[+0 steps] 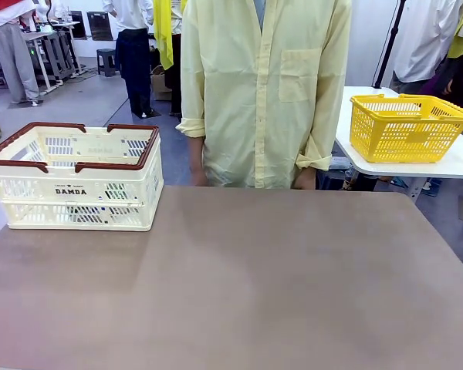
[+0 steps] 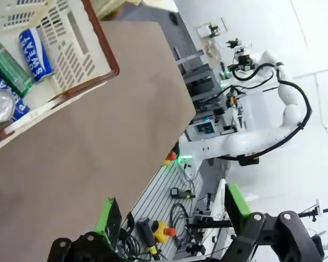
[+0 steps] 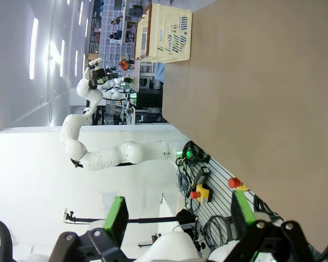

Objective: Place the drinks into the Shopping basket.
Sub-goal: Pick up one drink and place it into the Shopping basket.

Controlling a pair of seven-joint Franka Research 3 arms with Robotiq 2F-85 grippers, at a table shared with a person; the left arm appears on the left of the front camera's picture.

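Observation:
The cream-white Shopping basket (image 1: 31, 189) with dark brown handles stands at the table's far left. In the left wrist view the basket's corner (image 2: 71, 38) holds drinks: a green can (image 2: 8, 68) and a blue can (image 2: 35, 52) lie on its floor. A third can shows its silver top (image 2: 0, 105). My left gripper (image 2: 172, 213) hangs open over the table's near edge, away from the basket, with nothing between its green pads. My right gripper (image 3: 180, 215) is open and empty too, with the basket (image 3: 164, 30) far off across the table.
A person in a pale yellow shirt (image 1: 262, 92) stands at the far edge, hands down. A yellow mesh basket (image 1: 405, 127) sits on a white side table (image 1: 455, 166) at the right. Cables and an emergency stop button (image 3: 197, 194) lie beyond the near edge. The brown tabletop (image 1: 255, 277) is bare except for the cream-white basket.

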